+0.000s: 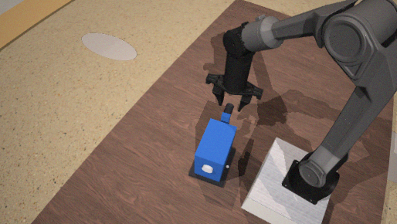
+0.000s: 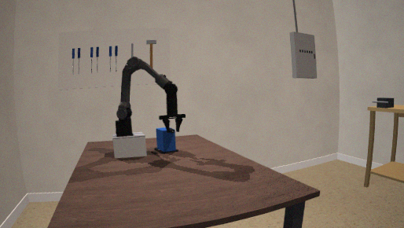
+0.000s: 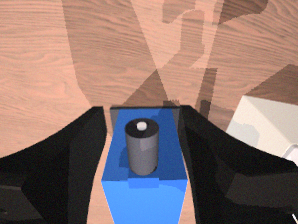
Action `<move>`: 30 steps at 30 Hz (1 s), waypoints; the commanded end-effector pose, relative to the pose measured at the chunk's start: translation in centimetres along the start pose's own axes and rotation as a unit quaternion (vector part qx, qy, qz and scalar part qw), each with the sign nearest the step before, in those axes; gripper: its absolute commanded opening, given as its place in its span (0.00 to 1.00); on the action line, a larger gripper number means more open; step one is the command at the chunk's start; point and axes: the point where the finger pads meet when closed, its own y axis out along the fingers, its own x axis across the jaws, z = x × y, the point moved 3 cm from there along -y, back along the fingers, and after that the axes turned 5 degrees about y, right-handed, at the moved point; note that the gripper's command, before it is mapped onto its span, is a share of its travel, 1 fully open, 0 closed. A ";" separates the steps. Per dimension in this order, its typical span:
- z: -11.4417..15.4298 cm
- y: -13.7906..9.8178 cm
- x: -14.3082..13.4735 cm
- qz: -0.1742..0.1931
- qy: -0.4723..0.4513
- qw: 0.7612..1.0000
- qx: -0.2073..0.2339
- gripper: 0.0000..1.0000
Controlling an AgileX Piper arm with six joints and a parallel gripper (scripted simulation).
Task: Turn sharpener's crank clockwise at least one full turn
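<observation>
1. A dark wooden bench (image 2: 189,185) stands in the room, and near its far end the grey arm (image 1: 359,108) rises from a pale block (image 1: 266,193) set on the bench top.

2. Just beside that block sits the blue sharpener (image 1: 215,151), a boxy body on a thin black base plate (image 1: 193,174). A small white knob (image 1: 207,168) shows on the end face turned away from the claw.

3. The crank (image 1: 226,114) sticks out from the opposite end of the sharpener: a short blue arm ending in a dark cylindrical handle (image 1: 229,108) that points level, away from the body.

4. The claw (image 1: 232,101) hangs straight down over that handle, fingers spread, pinching nothing. From above, one fingertip (image 1: 220,98) lies to one side of the handle and the other to the far side, with the handle's top between and just below them.

5. From the wrist camera, the grey handle (image 3: 141,145) is centred between the two black fingers, with a gap showing on either side; the pads are not touching it. A small white dot marks the handle's outer end.

6. Seen from across the room, the claw (image 2: 173,125) sits just above the top of the sharpener (image 2: 166,140), the forearm pointing down.

7. On the wall behind hang a row of blue-handled screwdrivers (image 2: 94,53) and a hammer (image 2: 151,49); a grey box (image 2: 303,55) is mounted further right.
</observation>
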 end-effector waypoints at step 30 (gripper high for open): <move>0.0 0.0 0.0 0.000 0.000 1.000 0.000 0.20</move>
